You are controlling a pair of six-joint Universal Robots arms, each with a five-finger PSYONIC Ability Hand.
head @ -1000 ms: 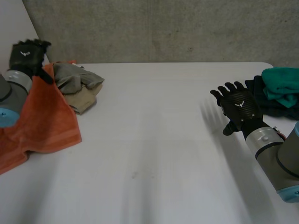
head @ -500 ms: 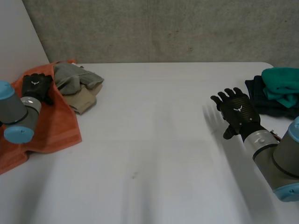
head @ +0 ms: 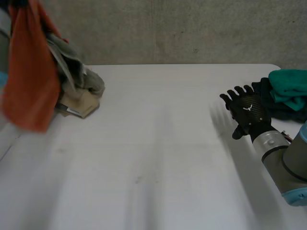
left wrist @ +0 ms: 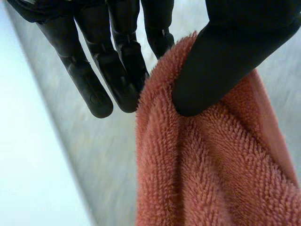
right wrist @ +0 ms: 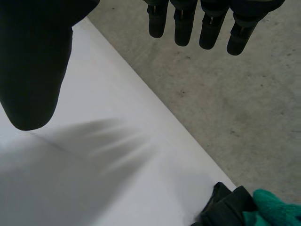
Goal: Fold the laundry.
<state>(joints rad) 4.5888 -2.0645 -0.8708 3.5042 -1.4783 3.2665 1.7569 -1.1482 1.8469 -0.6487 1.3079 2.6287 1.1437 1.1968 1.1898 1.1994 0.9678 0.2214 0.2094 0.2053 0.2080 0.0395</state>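
Left hand (left wrist: 235, 56): we see thumb and fingers pinching the orange towel (head: 29, 76), which hangs at upper left.
Right hand (head: 248, 112): fingers spread, holding nothing, at the right over the tabletop (head: 153, 158).
Clothes pile (head: 79, 91): beside the towel.

Bright, soft, even light across the white table (head: 158, 143) and the grey wall (head: 168, 28) behind it

Fluffy terry towel (left wrist: 207, 165), smooth matt table (head: 168, 143)
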